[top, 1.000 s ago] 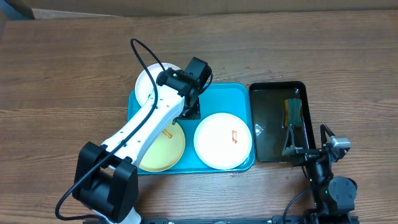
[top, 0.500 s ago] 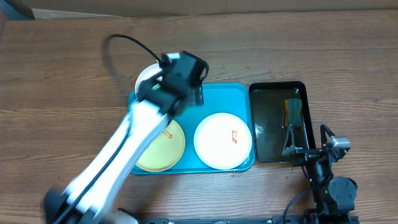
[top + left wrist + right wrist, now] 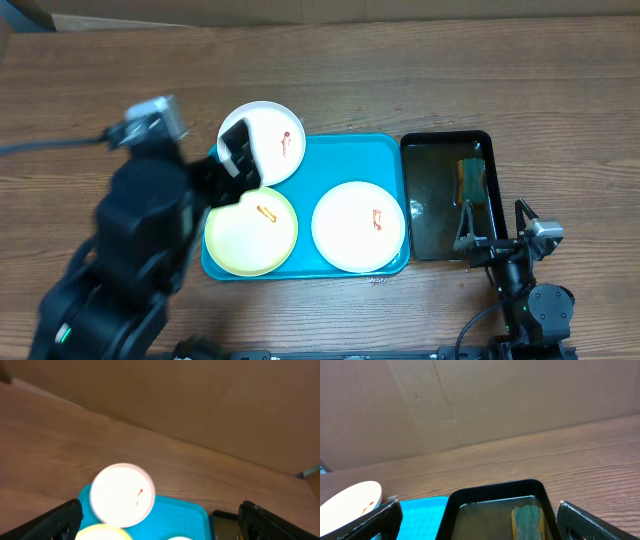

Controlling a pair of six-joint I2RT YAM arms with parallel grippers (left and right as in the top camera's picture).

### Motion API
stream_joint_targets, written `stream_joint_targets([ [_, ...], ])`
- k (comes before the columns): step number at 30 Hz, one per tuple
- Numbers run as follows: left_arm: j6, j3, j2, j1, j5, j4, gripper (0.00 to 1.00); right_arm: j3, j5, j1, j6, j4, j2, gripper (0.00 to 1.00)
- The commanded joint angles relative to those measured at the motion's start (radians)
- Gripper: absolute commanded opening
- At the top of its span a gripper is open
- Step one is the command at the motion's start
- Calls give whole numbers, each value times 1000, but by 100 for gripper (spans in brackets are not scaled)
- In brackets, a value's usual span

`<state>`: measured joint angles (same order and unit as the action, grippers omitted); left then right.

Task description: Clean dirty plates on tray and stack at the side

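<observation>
Three dirty plates lie on the turquoise tray: a white plate overhanging its back left corner, a pale yellow plate at front left, and a white plate at front right. Each has a small red or orange smear. My left gripper is open and empty, raised above the left edge of the back white plate, which shows in the left wrist view between the wide-spread fingers. My right gripper is open and empty at the front of the black basin.
A black basin of water stands right of the tray, with a yellow-green sponge in it; the sponge also shows in the right wrist view. Bare wood table lies left and behind. A cardboard wall stands at the back.
My left arm has swung from above the tray's middle back to the left and risen, uncovering the yellow plate. The plates and the right arm have not moved.
</observation>
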<state>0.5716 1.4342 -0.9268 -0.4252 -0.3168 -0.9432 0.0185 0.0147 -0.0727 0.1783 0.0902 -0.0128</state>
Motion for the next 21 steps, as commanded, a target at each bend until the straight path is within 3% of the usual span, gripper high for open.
stream_joint_targets([
  [1,9,-51,90,71,72,-28,100,-11,3,4,-11,-6,10,100],
  [7,13,-274,251,203,119,101,100,-11,3,4,-11,-6,10,100],
  [18,48,-894,560,294,266,875,100,-11,3,4,-11,-6,10,100],
  [21,78,-1009,627,307,266,983,100,-11,3,4,-11,-6,10,100],
])
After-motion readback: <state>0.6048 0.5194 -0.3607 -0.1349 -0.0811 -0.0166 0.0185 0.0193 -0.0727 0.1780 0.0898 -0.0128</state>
